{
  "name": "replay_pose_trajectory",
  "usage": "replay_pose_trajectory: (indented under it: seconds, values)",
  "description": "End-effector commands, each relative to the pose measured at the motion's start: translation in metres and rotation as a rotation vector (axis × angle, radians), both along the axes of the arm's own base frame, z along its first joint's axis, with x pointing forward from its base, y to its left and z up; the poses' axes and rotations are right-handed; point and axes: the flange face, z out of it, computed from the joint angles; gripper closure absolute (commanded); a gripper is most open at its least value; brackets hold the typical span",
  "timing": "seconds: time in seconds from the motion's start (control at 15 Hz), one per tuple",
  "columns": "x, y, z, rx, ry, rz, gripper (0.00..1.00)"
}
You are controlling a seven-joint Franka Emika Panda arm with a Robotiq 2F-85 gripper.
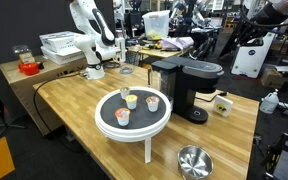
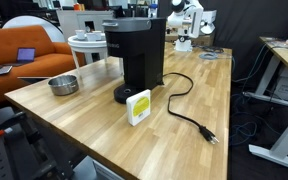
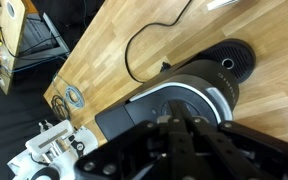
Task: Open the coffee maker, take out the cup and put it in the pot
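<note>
The black coffee maker (image 1: pixel 186 88) stands on the wooden table with its rounded top shut, and shows in both exterior views (image 2: pixel 136 60). In the wrist view its top and round base (image 3: pixel 199 95) lie just beyond my gripper (image 3: pixel 177 115), whose dark fingers look closed together and empty. In an exterior view my gripper (image 1: pixel 121 47) hangs above the machine. The cup is hidden. The shiny steel pot (image 1: pixel 194 161) sits near the table edge beside the machine (image 2: pixel 63 85).
A white pedestal tray (image 1: pixel 132 124) holds four small cups topped yellow, orange and red. The machine's black power cord (image 2: pixel 189 115) trails across the table. A small white and yellow box (image 2: pixel 138 108) stands by the machine's base. An orange sofa (image 2: pixel 24 50) is beyond the table.
</note>
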Motion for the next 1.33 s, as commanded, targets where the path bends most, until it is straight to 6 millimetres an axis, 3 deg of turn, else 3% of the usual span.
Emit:
replay_pose_trajectory:
  seconds: [0.0,0.33,0.67,1.27]
  values:
    - [0.000,-0.010,-0.001,-0.102,-0.004,0.028,1.00]
    - [-0.001,-0.011,-0.007,-0.236,0.013,0.153,1.00]
    - [0.000,-0.001,-0.014,-0.181,0.023,0.170,1.00]
    - [-0.001,0.006,-0.009,-0.222,0.020,0.187,1.00]
